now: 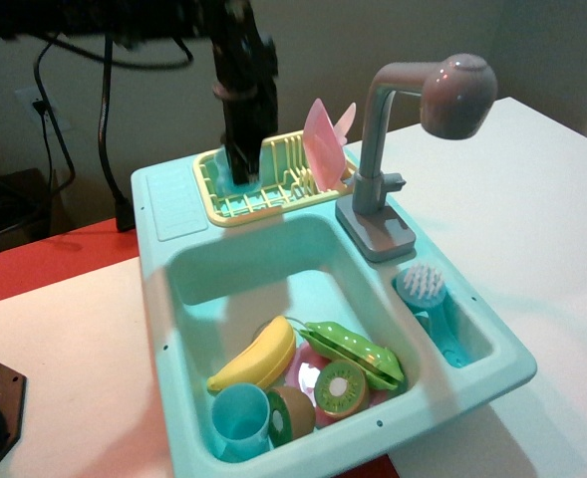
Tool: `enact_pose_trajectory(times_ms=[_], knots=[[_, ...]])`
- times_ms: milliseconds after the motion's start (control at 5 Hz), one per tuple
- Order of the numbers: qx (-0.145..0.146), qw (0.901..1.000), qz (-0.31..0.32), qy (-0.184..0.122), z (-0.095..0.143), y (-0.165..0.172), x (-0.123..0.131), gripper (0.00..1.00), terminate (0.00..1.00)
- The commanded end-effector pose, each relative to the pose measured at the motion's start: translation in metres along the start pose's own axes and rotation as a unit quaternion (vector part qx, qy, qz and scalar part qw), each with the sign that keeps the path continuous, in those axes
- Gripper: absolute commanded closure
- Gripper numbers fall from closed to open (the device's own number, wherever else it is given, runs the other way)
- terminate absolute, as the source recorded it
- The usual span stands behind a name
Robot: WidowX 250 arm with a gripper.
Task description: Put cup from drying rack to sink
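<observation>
The pale-yellow drying rack (pixel 235 207) stands at the back of the light-teal sink (pixel 158 299). My gripper (pixel 243 171) hangs just above the rack's left half, its dark fingers pointing down. The small pale teal cup (pixel 269 157) shows mostly at the left side of the fingers, lifted off the rack floor, and the gripper looks shut on it. The cup's handle is hidden. The deep basin (pixel 233 279) lies in front of and below the rack.
The basin's front holds a bluer cup (pixel 238 418), a banana (pixel 258 357), a pea pod (pixel 358 351), kiwi halves (pixel 341 386) and a pink plate (pixel 303 373). Pink plates (pixel 323 149) stand in the rack's right end. The grey faucet (pixel 393 129) rises at right; a brush (pixel 423 284) lies in the side compartment.
</observation>
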State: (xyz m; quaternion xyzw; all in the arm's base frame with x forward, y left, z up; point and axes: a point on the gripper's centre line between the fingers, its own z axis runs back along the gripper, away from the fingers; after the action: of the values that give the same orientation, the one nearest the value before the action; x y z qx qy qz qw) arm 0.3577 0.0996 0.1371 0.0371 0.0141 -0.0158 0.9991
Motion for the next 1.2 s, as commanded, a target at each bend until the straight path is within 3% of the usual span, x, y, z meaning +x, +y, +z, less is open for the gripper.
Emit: enact_pose_trajectory(times_ms=[0,200,400,600,1000], knots=[[0.009,0.9968,-0.015,-0.078,0.063,-0.005,0.005,1.00,0.00],[-0.028,0.9922,-0.085,-0.086,0.069,-0.044,0.009,1.00,0.00],[-0.052,0.9834,-0.158,-0.073,0.060,-0.094,0.006,1.00,0.00],[-0.053,0.9785,-0.190,-0.061,0.048,-0.133,-0.003,1.00,0.00],[-0.019,0.9844,-0.173,-0.028,-0.008,-0.141,-0.012,1.00,0.00]])
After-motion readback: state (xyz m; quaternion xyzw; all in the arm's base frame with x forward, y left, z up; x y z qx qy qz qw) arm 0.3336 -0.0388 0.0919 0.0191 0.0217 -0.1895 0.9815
